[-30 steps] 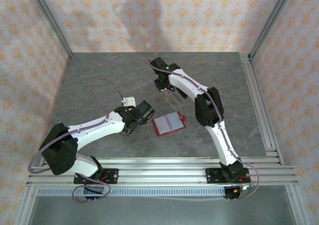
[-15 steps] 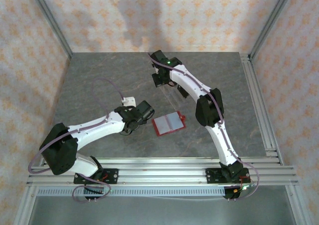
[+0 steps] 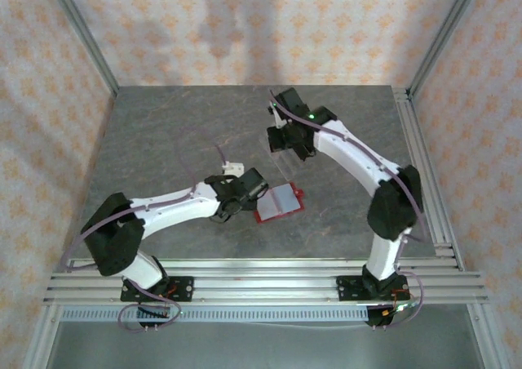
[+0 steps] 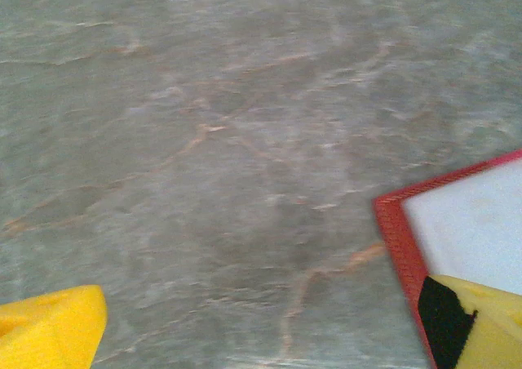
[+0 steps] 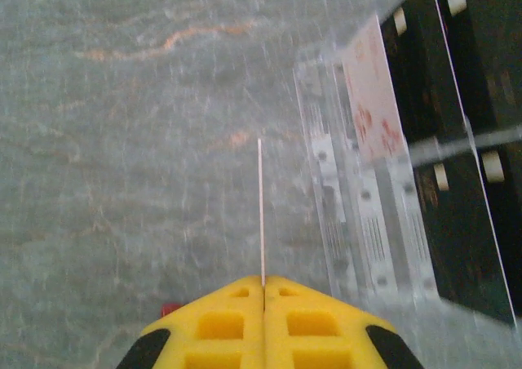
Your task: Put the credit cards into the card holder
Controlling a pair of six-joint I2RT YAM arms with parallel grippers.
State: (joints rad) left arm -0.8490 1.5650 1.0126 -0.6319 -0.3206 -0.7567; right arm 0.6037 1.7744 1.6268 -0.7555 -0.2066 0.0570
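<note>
One credit card (image 5: 260,214) pinched edge-on in my right end effector (image 5: 263,291), beside clear stand (image 5: 383,222); thin, stiff, slick, so I judge short-edge hold best. My left end effector (image 4: 261,336) wide, at open card holder (image 3: 277,203).

Soft, even light leaves a faint shadow on the back wall (image 3: 236,18), and both wrist views look blurred.

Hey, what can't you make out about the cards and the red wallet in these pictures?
Card in the right gripper, right wrist view: edge-on, so its face is unreadable.
Card holder, left wrist view: cut off by the frame edge, corner covered by a yellow fingertip.
Clear stand, right wrist view: blurred and cropped, contents unclear.
</note>
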